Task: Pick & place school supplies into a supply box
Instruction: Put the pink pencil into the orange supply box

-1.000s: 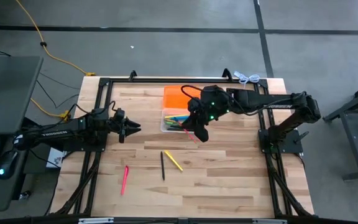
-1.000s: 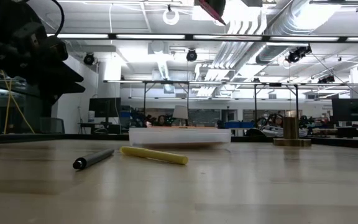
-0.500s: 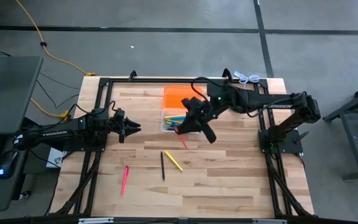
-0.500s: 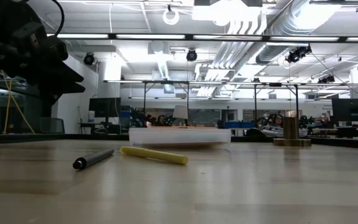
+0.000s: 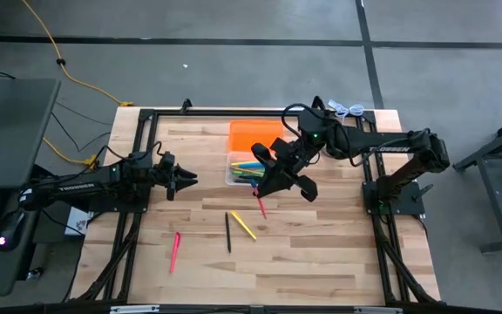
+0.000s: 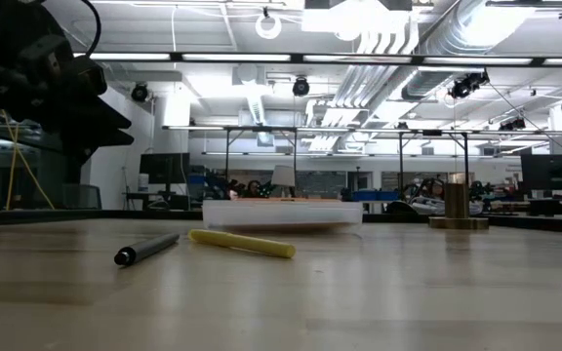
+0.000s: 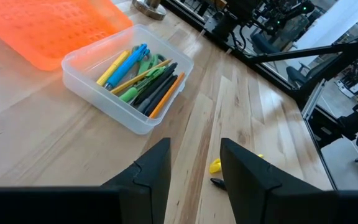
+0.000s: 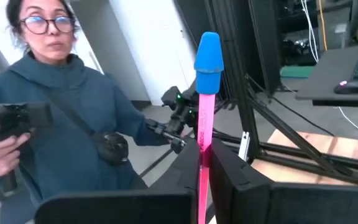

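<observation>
Swinging back from a second ago, the right gripper (image 5: 264,194) now hangs over the table just in front of the supply box (image 5: 249,169), its wrist turned, a pink pencil (image 5: 261,206) pinched in its closed fingers and pointing down toward the boards. From above, the box sits beside the orange piece (image 5: 253,136) and already holds a bundle of coloured pens, while a black pen (image 5: 228,232), a yellow marker (image 5: 243,225) and a pink pen (image 5: 174,251) lie loose on the wood nearer the front edge. Over on the left side the left gripper (image 5: 187,179) waits above the table with its fingers apart and nothing between them. Down at table level, the black pen (image 6: 146,250) and yellow marker (image 6: 241,243) lie in front of the clear box (image 6: 281,214), with a brass bell (image 6: 457,209) off to one side. The left wrist camera looks past its spread fingers (image 7: 157,169) at the box (image 7: 126,84) packed with blue, yellow, green, black and orange pens. The right wrist camera shows the pink pencil (image 8: 204,149) with its blue eraser cap clamped upright between the fingers, and a person (image 8: 61,118) in a blue hoodie standing behind
</observation>
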